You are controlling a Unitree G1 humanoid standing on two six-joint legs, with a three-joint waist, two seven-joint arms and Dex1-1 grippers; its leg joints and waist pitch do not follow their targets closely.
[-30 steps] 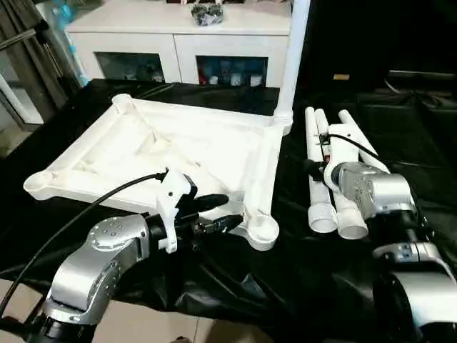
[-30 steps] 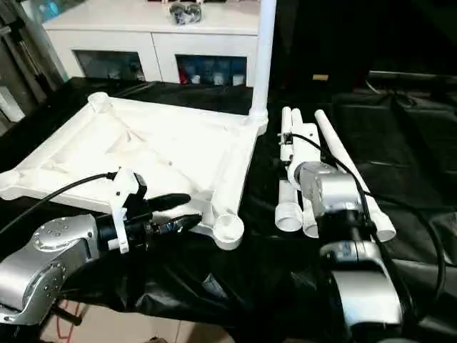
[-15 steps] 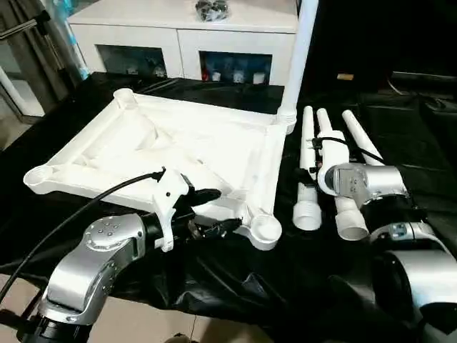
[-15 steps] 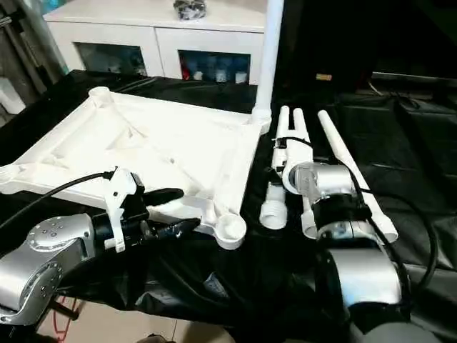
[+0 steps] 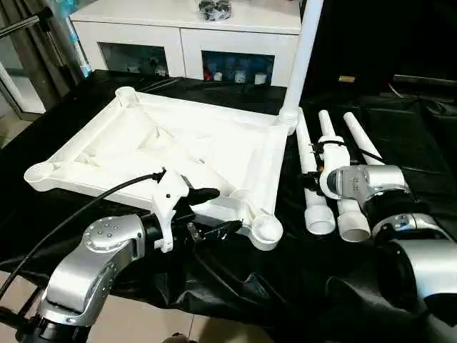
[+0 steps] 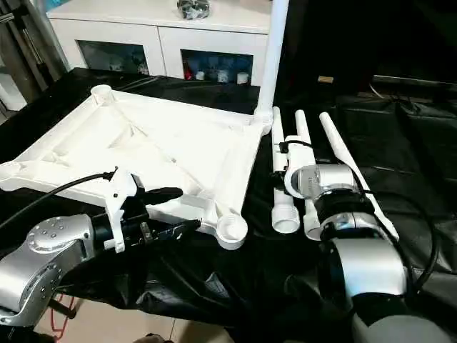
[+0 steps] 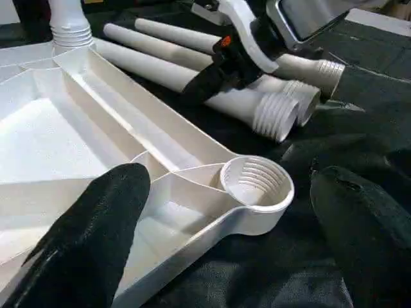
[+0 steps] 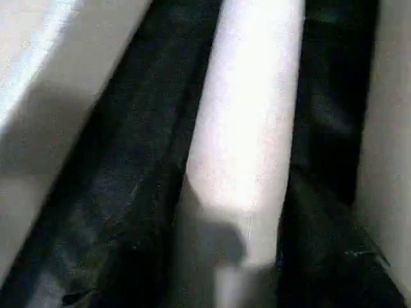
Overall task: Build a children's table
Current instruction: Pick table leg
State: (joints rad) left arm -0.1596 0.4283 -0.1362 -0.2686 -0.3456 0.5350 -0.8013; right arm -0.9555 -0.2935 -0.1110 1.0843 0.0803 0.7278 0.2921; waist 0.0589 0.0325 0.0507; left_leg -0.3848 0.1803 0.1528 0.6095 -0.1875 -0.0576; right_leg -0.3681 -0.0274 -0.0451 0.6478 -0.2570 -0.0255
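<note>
Lying upside down on the black cloth (image 5: 235, 286), one white plastic tabletop (image 5: 178, 146) shows its ribbed underside: raised straight ribs, smooth matte panels between them, a round socket at each of the four corners. Near-right socket (image 7: 255, 184) is empty, with threaded rings inside. Far-right socket carries one standing leg (image 5: 303, 50), a white tube rising out of the top of the head views.

Three loose legs (image 5: 343, 186) lie side by side on the cloth just right of the tabletop, roughly parallel to its right edge. All are long, smooth, tapered white tubes; wide ends face the robot and are ringed with thread, as the left wrist view shows. Legs counted: four, one fitted, three lying.

Left gripper (image 5: 208, 211) hovers at the tabletop's near edge, close to the empty socket. Its two black fingers (image 7: 96, 224) stand wide apart, one over the ribbed edge, one over the cloth, holding nothing.

Right gripper (image 7: 215, 70) sits down on the loose legs, about midway along them. Its black fingers straddle the one nearest the tabletop (image 8: 250, 128); cannot tell whether they have clamped it.

Cloth is glossy and wrinkled. One white cabinet (image 5: 186, 43) with two glass doors stands behind.
</note>
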